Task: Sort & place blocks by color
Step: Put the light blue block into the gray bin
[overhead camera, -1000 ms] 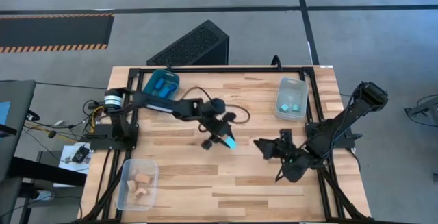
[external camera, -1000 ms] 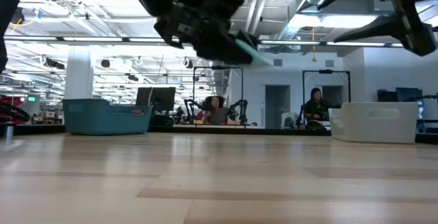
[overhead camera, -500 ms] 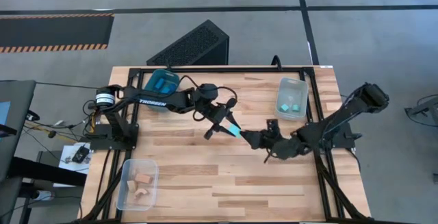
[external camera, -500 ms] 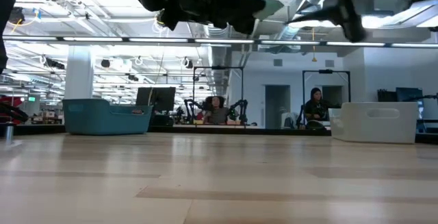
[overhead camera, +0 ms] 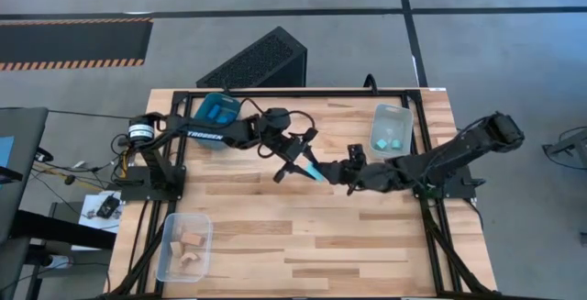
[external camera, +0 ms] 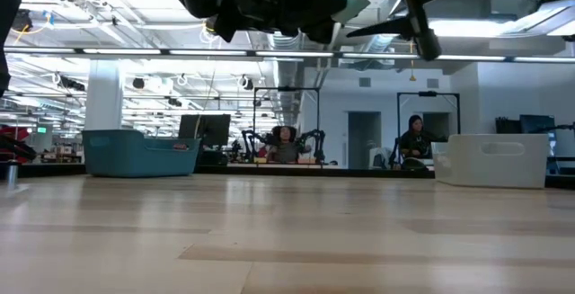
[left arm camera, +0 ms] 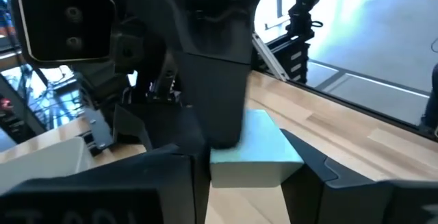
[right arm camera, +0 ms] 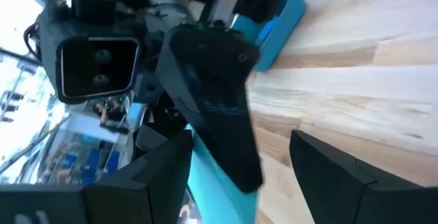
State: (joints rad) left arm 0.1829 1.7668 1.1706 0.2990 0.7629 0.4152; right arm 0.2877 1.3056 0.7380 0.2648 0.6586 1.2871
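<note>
A light cyan block (overhead camera: 315, 171) is held in the air above the middle of the table by my left gripper (overhead camera: 308, 165), which is shut on it. In the left wrist view the block (left arm camera: 256, 148) sits between my left gripper's (left arm camera: 246, 172) fingers. My right gripper (overhead camera: 339, 172) reaches in from the table's right and is open. Its fingers (right arm camera: 157, 176) stand wide apart around the block (right arm camera: 209, 162) and the left gripper's finger (right arm camera: 219, 107). In the low view the block (external camera: 350, 6) hangs high above the tabletop. My left gripper pinches the cyan block between its two fingers on opposite side faces (left arm camera: 222, 172), coming level from the table's left. The block is lifted clear and sticks out past the fingertips toward my right gripper. My right gripper has one finger (left arm camera: 219, 101) over the block's upper face; I cannot tell whether it touches.
A teal bin (overhead camera: 218, 110) with dark blue blocks stands at the far left. A clear bin (overhead camera: 392, 133) with cyan blocks stands at the far right. A clear bin (overhead camera: 186, 245) with tan wood blocks stands near left. People sit in the room beyond the table.
My left gripper rose and moved toward the far edge with the cyan block, and is still moving. My right gripper swung from the near right toward the table's middle and far side, up to the block, staying open.
</note>
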